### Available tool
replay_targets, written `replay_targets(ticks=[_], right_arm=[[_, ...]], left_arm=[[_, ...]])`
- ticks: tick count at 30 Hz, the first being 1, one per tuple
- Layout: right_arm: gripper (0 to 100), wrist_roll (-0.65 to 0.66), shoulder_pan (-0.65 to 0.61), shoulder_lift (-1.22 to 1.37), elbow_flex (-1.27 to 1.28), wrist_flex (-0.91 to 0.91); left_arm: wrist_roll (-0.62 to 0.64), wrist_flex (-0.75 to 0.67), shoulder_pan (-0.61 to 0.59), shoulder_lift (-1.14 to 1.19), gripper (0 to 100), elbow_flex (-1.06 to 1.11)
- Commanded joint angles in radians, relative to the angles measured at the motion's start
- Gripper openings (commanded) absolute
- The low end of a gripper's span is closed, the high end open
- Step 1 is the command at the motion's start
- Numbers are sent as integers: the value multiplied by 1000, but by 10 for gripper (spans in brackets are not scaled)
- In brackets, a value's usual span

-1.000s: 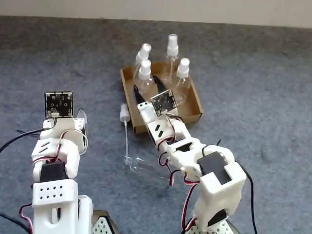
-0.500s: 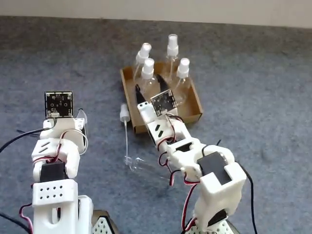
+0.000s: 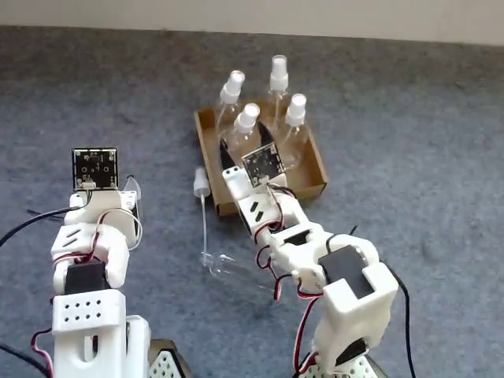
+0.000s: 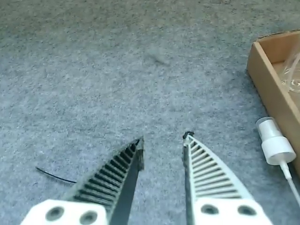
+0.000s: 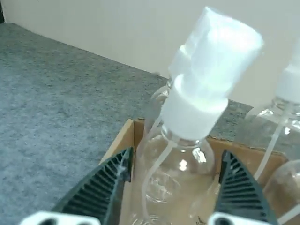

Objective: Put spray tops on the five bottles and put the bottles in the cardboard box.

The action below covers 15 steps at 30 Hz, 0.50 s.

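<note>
- High view: cardboard box (image 3: 316, 172) has open counter (image 3: 409, 157) on all sides.
- Open right end effector (image 5: 176, 158) straddles tilted bottle (image 5: 174, 180) inside box.
- Open left end effector (image 4: 163, 139) holds nothing, over counter; loose spray top (image 4: 275, 145) lies beside box wall.

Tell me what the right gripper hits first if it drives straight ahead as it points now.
The clear plastic bottle with the white spray top, tilted between the right gripper's open fingers in the brown cardboard box. Contact looks near, though depth is unclear.
</note>
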Motion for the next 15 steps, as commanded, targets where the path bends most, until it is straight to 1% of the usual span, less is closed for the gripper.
replay_targets(ticks=[1,5,9,15], right_arm=[[232,9,-12,-157,-41,73],[232,-41,-12,-346,-41,349],[232,-80,-12,-562,-47,705],[231,-75,-33,-834,-94,1333]], left_arm=[[9,-28,18,-10,130,-4],[9,-28,18,-10,130,-4],[9,-28,18,-10,130,-4],[9,-28,18,-10,130,-4]])
